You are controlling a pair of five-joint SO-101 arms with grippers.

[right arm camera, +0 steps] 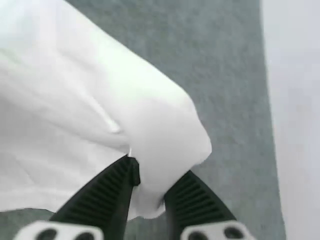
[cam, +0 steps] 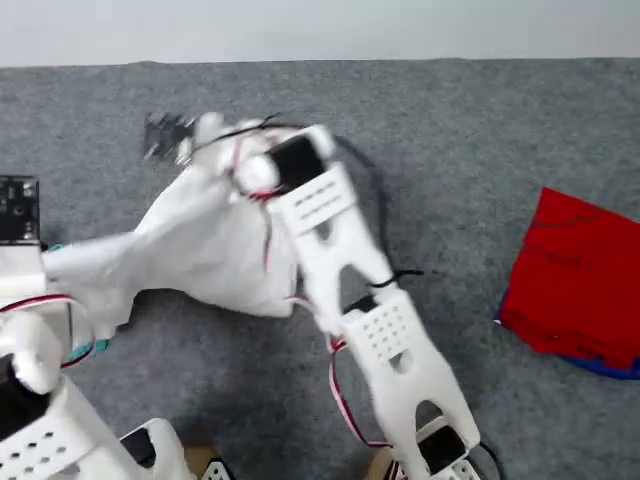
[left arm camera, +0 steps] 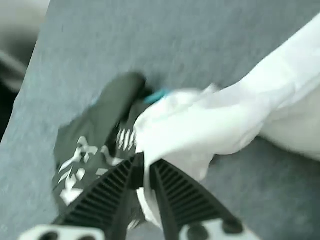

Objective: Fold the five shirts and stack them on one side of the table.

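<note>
A white shirt (cam: 200,245) hangs stretched between both arms over the grey table (cam: 480,130). My right gripper (right arm camera: 150,180) is shut on a bunched fold of the white shirt (right arm camera: 100,100); in the high view the right gripper (cam: 170,135) is at the shirt's far end. My left gripper (left arm camera: 145,172) is shut on the edge of the white shirt (left arm camera: 210,125) at the near left. Under it lies a dark patterned shirt (left arm camera: 95,140) with a teal bit (left arm camera: 157,95) showing. A folded red shirt (cam: 580,265) lies on a blue one (cam: 610,368) at the right.
The right arm (cam: 370,320) crosses the middle of the table from the front edge. The left arm (cam: 50,420) stands at the front left corner. The left arm's black camera board is at the left edge. Bare table lies between the white shirt and the red stack.
</note>
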